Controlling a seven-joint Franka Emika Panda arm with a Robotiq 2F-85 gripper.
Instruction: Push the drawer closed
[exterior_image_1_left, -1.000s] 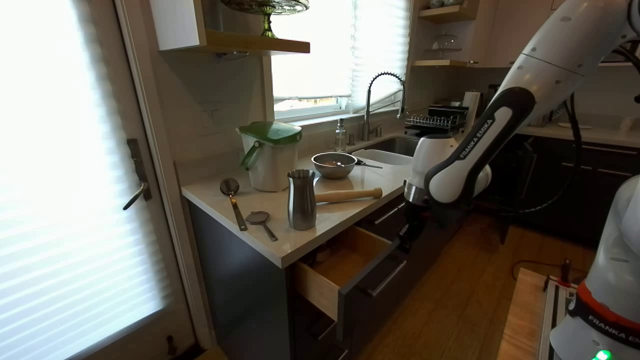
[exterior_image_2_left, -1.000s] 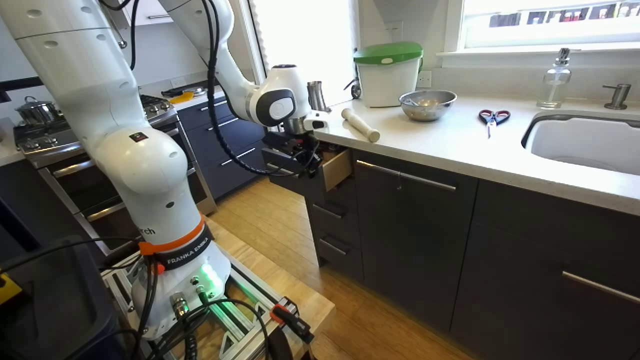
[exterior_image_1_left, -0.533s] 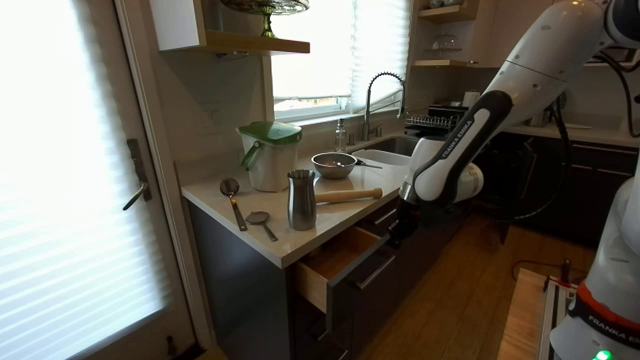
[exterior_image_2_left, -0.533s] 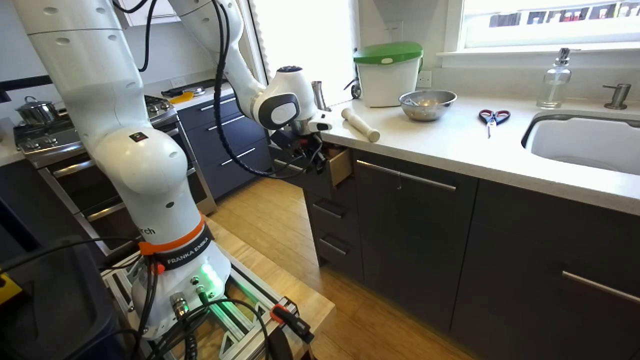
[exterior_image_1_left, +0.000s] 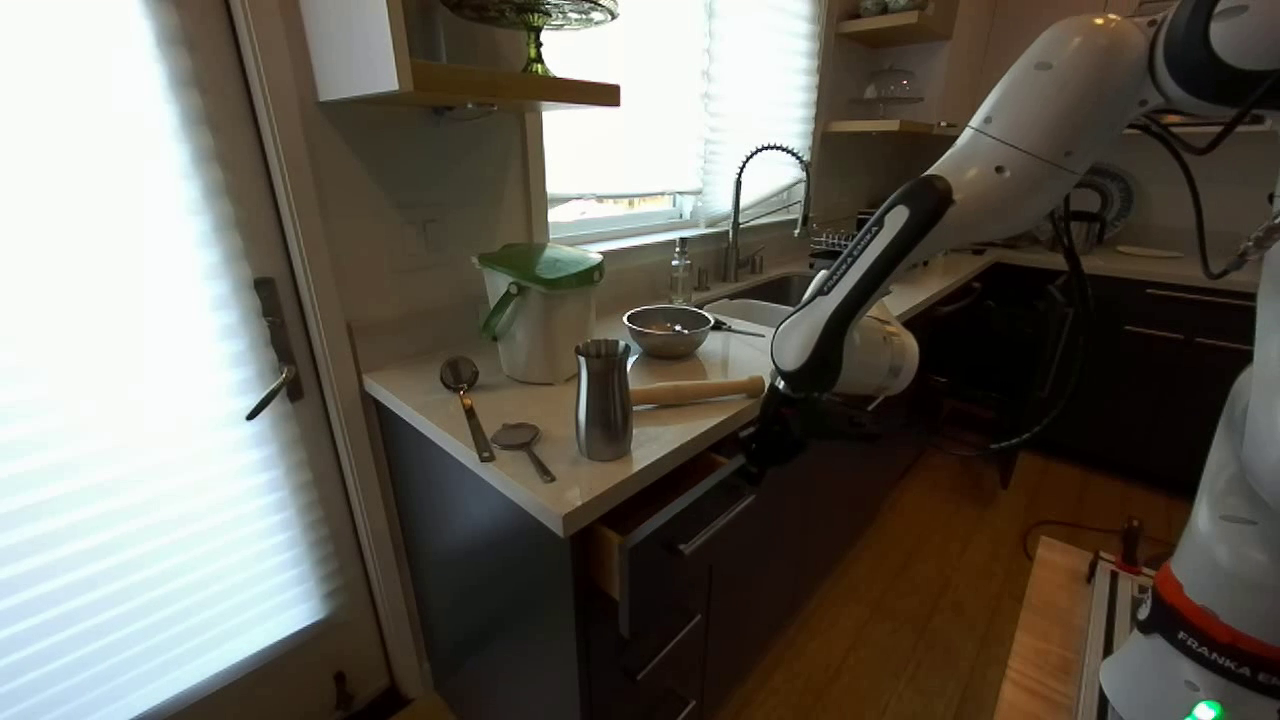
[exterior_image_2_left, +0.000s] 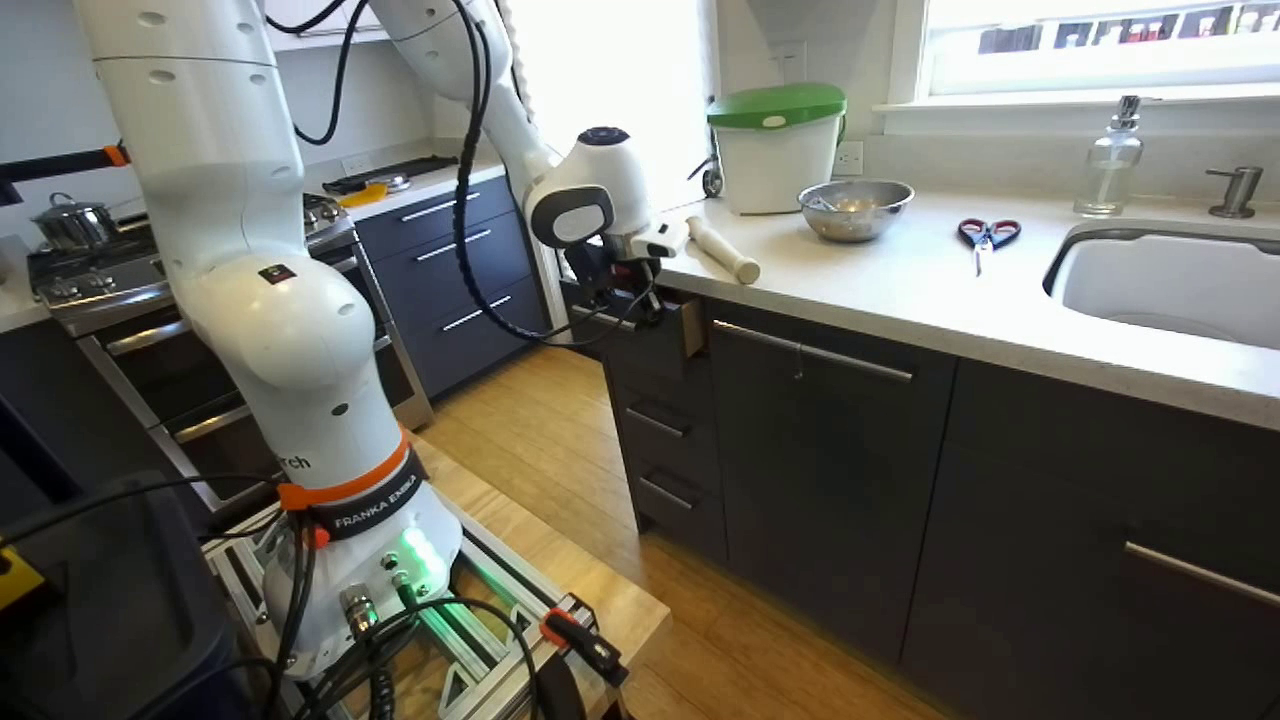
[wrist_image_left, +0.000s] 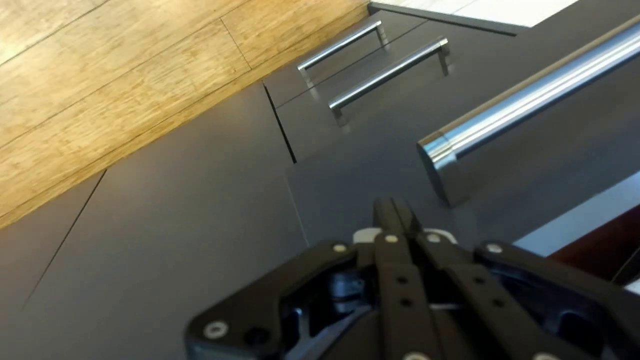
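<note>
The drawer has a dark front panel and a light wood side. It stands partly out under the counter corner in both exterior views, with a short stretch of wood side showing. In the wrist view its dark front and bar handle fill the right part. My gripper is shut and empty, its fingertips together at the front panel beside the handle's near end. In both exterior views the gripper is at the drawer's end toward the sink, below the countertop edge; it also shows here. Exact contact is hard to see.
The countertop overhangs just above the drawer. On it are a steel cup, a wooden rolling pin, a steel bowl and a green-lidded bin. Lower drawers with bar handles lie beneath.
The drawer has slid inward, toward the cabinet, and less wood side shows. My gripper has moved along with its front panel toward the counter. The gripper stays at the panel's sink-side end.
</note>
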